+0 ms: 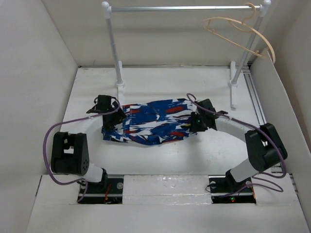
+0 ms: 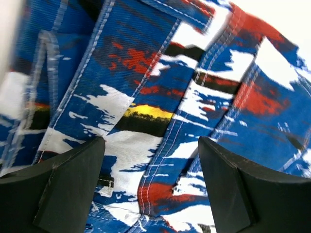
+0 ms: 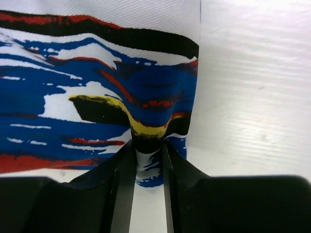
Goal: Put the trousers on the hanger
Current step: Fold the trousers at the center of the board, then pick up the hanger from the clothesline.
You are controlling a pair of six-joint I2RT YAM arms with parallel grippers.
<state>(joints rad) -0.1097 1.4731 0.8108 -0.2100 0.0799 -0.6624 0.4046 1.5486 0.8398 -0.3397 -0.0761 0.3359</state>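
Here, the right gripper (image 3: 148, 145) is clamping an edge of the blue-and-white patterned fabric trousers (image 1: 150, 121) while the left gripper (image 2: 150, 143) is hovering, jaws wide apart, over them, likely readying a lift.

On view: one pair of soft blue-and-white brushstroke-print trousers (image 1: 148, 125), one thin pale tan plastic hanger (image 1: 238, 42), one metal rail rack (image 1: 184, 8) with two white posts (image 1: 114, 43), and one white table (image 1: 194, 160). My black two-finger grippers number two: left gripper (image 2: 150, 184), right gripper (image 3: 148, 160).
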